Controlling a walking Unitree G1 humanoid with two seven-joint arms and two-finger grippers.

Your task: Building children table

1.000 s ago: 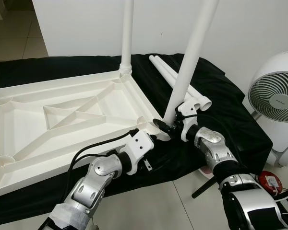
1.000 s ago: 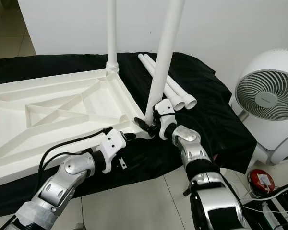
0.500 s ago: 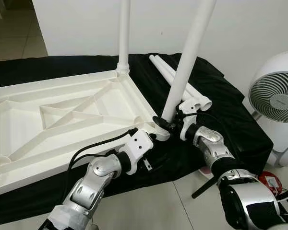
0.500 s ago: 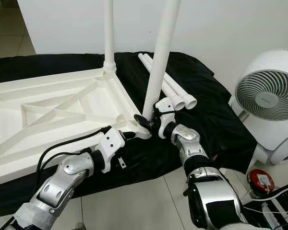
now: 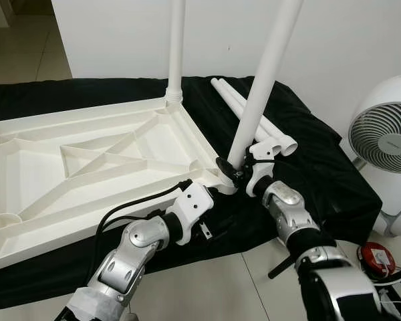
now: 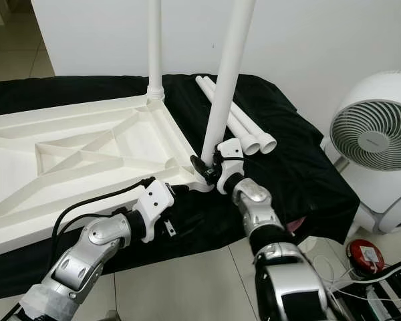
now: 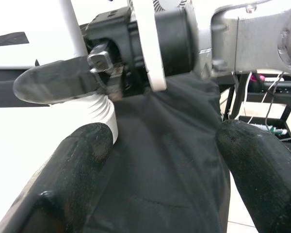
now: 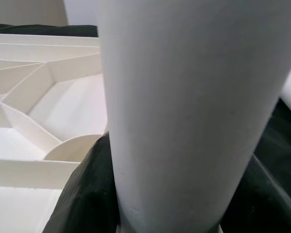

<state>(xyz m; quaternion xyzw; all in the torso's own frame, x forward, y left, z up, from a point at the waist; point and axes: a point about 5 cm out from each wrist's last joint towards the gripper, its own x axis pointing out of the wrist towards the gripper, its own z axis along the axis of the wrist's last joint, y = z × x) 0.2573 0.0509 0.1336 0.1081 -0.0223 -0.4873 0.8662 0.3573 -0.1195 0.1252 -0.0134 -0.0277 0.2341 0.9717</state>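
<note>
Nearest you, the left gripper (image 5: 212,194) hovers with its fingers (image 7: 75,160) spread and holding nothing, just short of the near corner of the upturned children's tabletop (image 5: 87,164), above the black cloth (image 5: 307,154) draped under the work. Just beyond it, your right gripper (image 5: 232,172) is clenched round the foot of a white leg (image 5: 257,93), which stands nearly upright but leans slightly, its lower end at the corner socket (image 5: 222,184); the right wrist view shows the leg (image 8: 194,111) pressed between the black fingers (image 8: 82,194), with the ribbed underside of the tabletop behind. The step in hand appears to be seating this second leg: you would next need to bring it square to the socket, then press or twist it home, while the free left gripper could steady the tabletop edge. Whether the leg is already engaged cannot be told. Farther from the right gripper, a first leg (image 5: 176,47) already stands in the far corner, and two spare legs (image 5: 254,124) lie side by side on the cloth just behind the held one. Well beyond, to the right gripper's outer side, a white fan (image 5: 387,134) sits on the tiled floor (image 5: 27,53) against a pale wall (image 5: 107,33).
</note>
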